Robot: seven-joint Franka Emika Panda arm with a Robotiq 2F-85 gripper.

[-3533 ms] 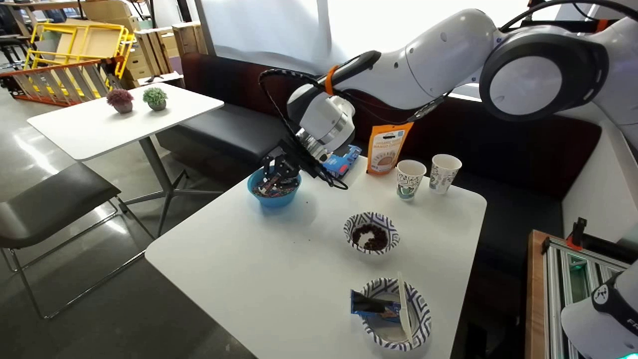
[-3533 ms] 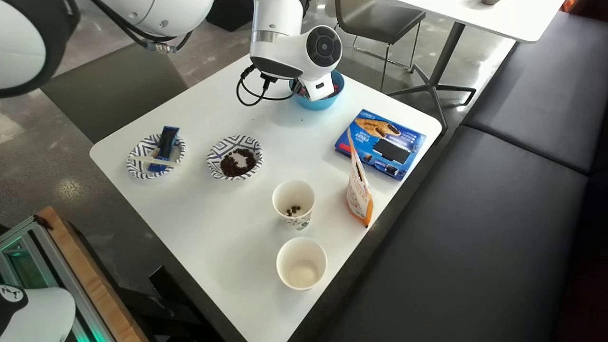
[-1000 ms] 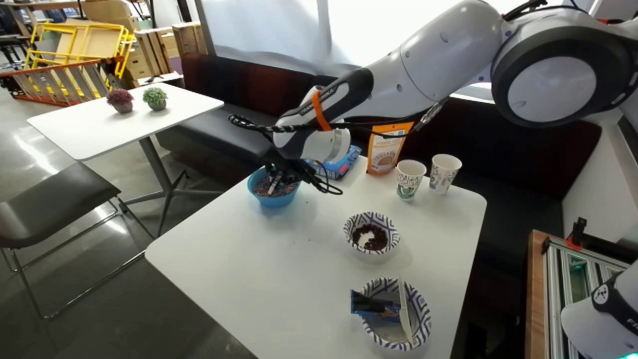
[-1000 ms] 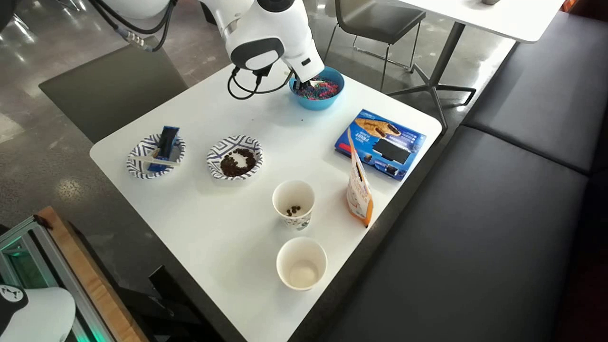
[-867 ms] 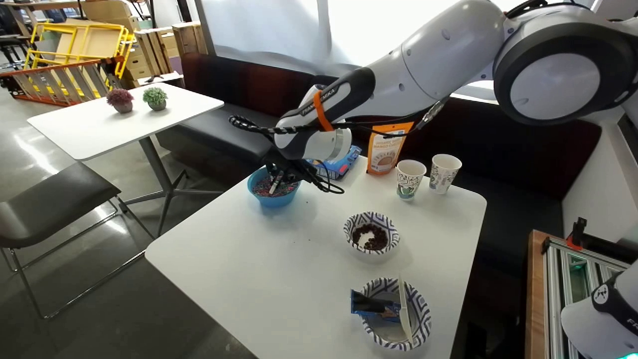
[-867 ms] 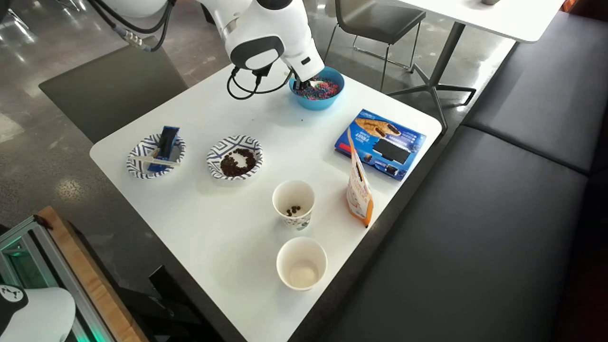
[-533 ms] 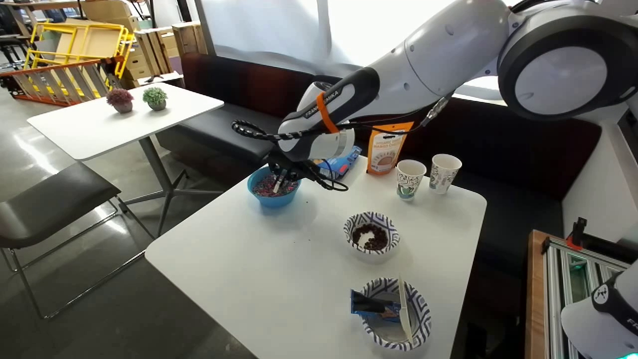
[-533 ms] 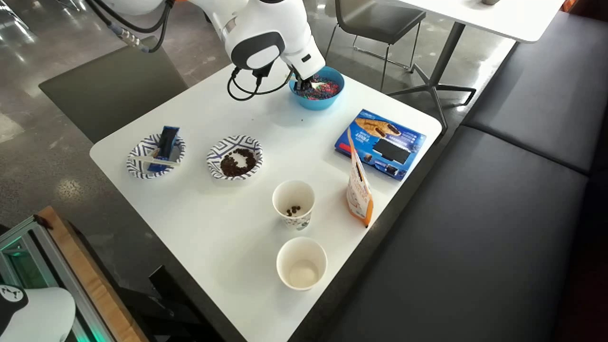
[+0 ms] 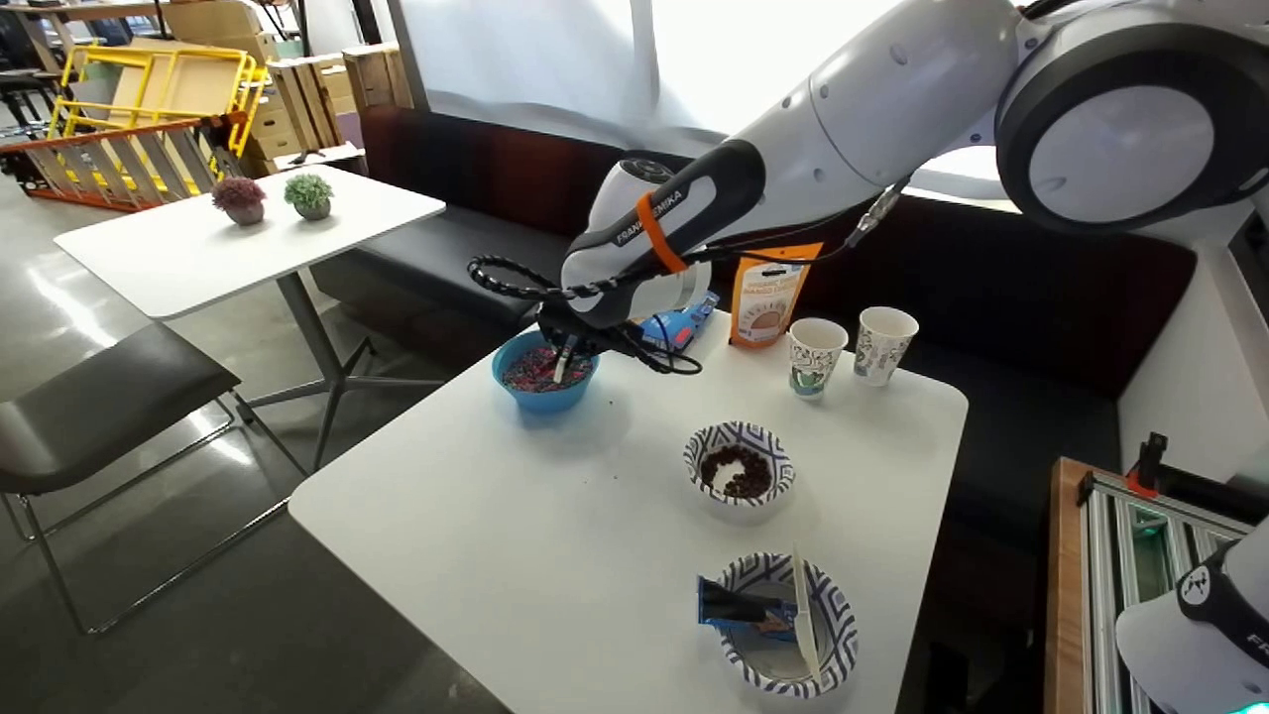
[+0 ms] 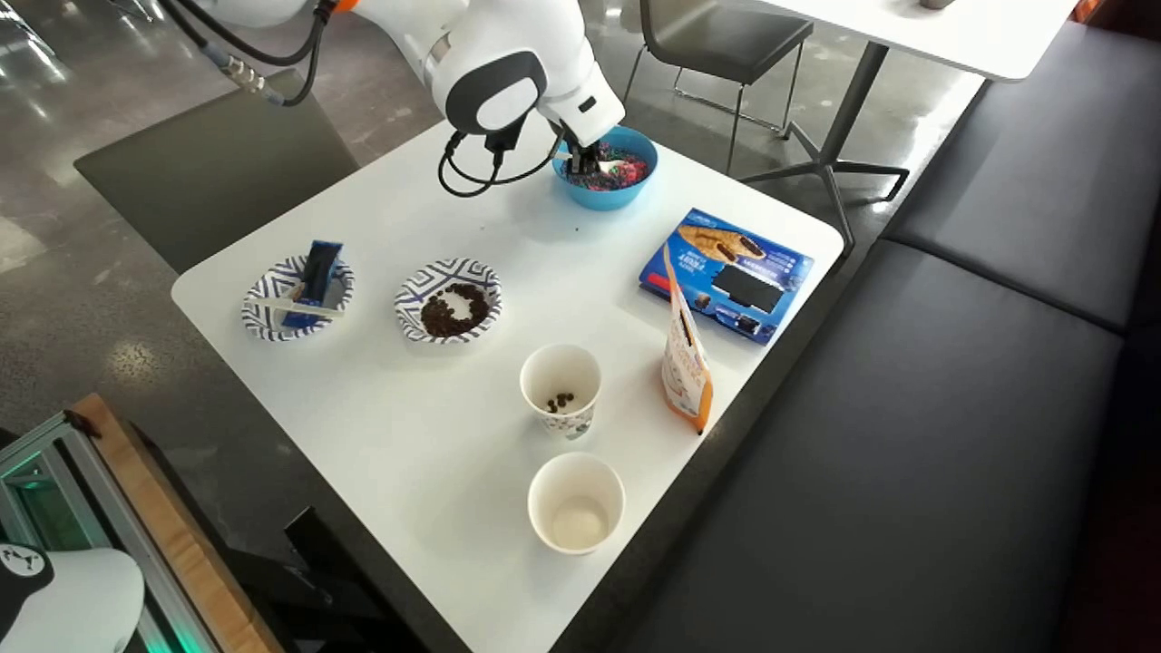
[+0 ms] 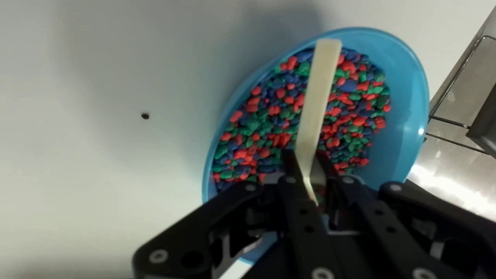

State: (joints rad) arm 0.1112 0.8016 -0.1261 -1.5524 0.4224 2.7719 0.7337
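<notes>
Gripper and pale utensil have shifted slightly across the blue bowl — the jaws pinch the utensil, slanting over red, green and blue bits.

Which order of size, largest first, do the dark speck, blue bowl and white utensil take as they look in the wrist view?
1. Blue bowl, partly covered by the gripper
2. White utensil, held in the gripper
3. Dark speck on the tabletop

I am recording open tabletop between the blue bowl and nearest patterned bowl. Toward the bench, a box and pouch are obstructing low passage.
</notes>
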